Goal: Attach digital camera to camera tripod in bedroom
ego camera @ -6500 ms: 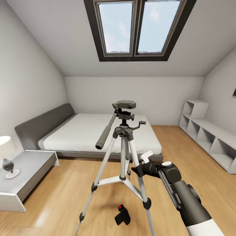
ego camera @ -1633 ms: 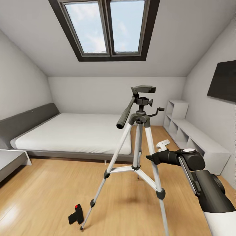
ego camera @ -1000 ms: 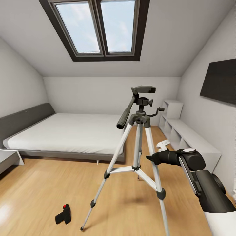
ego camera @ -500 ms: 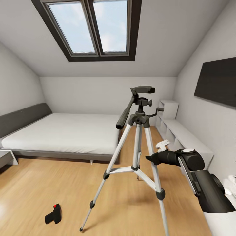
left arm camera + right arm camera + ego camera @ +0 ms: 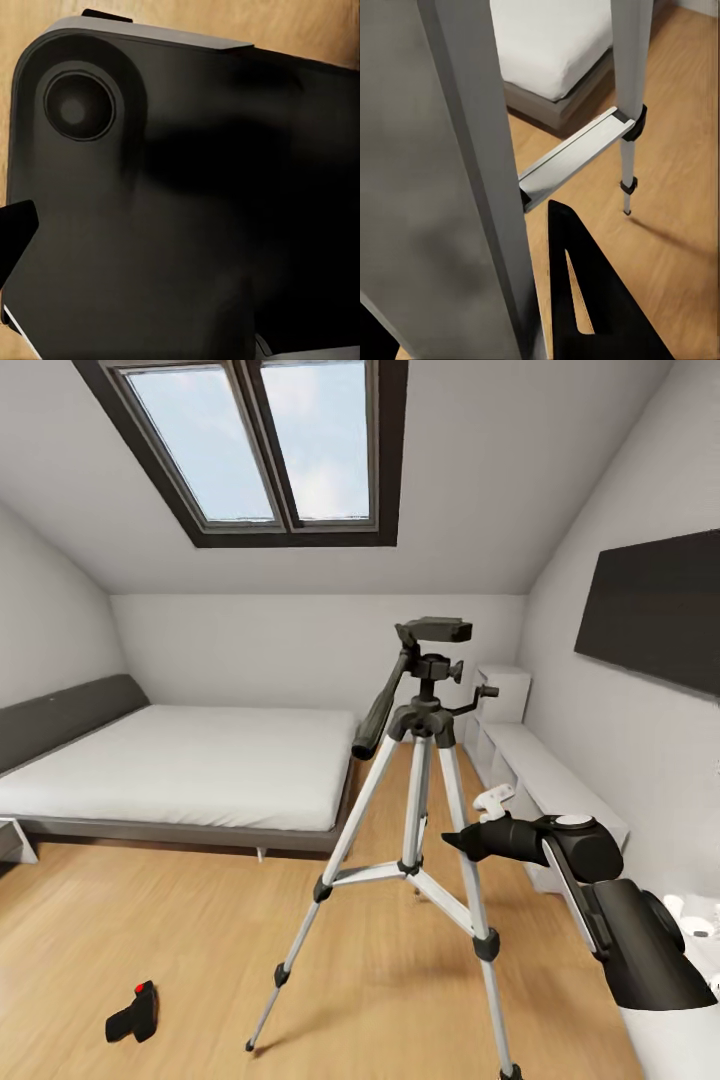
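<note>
The camera tripod (image 5: 418, 760) stands upright in the middle of the head view, silver legs spread on the wood floor, its dark grey head plate (image 5: 435, 628) bare and its black pan handle slanting down. My right gripper (image 5: 462, 842) is closed around one tripod leg, which runs close past a black finger (image 5: 585, 300) as a grey tripod leg (image 5: 472, 187) in the right wrist view. The digital camera (image 5: 132, 1015), black with a red button, lies on the floor far to the tripod's left. In the left wrist view a dark robot casing (image 5: 195, 202) sits close up, with one black fingertip (image 5: 15, 232) at the edge.
A grey-framed white bed (image 5: 180, 760) fills the left half of the bedroom. A low white shelf unit (image 5: 540, 760) runs along the right wall under a black TV (image 5: 650, 610). A skylight (image 5: 260, 445) sits in the sloped ceiling. Bare wood floor (image 5: 200, 920) lies between bed and tripod.
The whole view has swung to the right: bed, skylight and floor camera slide left, more TV shows. The tripod keeps its place beside my right gripper, so it moved along with me.
</note>
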Robot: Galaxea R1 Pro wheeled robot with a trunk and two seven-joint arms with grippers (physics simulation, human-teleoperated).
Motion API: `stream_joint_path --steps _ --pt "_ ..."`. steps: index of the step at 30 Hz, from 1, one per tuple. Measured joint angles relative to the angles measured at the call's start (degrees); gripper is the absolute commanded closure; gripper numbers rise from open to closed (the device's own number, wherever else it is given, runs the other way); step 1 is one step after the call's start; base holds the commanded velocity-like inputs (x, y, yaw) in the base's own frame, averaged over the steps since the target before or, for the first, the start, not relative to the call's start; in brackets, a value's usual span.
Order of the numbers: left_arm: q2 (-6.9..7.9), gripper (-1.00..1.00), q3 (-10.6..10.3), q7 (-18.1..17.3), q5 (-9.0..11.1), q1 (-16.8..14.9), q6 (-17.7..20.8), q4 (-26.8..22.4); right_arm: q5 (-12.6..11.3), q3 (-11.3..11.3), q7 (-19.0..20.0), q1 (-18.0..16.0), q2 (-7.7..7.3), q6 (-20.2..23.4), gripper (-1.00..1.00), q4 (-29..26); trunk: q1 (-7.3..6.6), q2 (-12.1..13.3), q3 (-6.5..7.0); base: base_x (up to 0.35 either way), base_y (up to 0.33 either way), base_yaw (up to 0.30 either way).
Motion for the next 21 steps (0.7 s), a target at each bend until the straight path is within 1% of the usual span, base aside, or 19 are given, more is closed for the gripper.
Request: stream_joint_path --steps 14,17,21 --pt "0.01 -1.0 0.0 0.0 0.0 0.0 0.0 0.0 0.0 0.0 0.0 0.0 -0.39 -0.2 1.0 0.0 0.0 0.0 0.0 0.0 -0.291 0.0" --pt "0.12 -1.0 0.0 0.0 0.0 0.0 0.0 0.0 0.3 0.1 0.0 0.0 -0.41 -0.5 1.0 0.1 0.0 0.0 0.0 0.0 -0.106 0.0" --pt "0.15 -1.0 0.0 0.0 0.0 0.0 0.0 0.0 -0.2 0.5 0.0 0.0 -0.39 -0.6 1.0 0.1 0.0 0.0 0.0 0.0 -0.044 0.0"
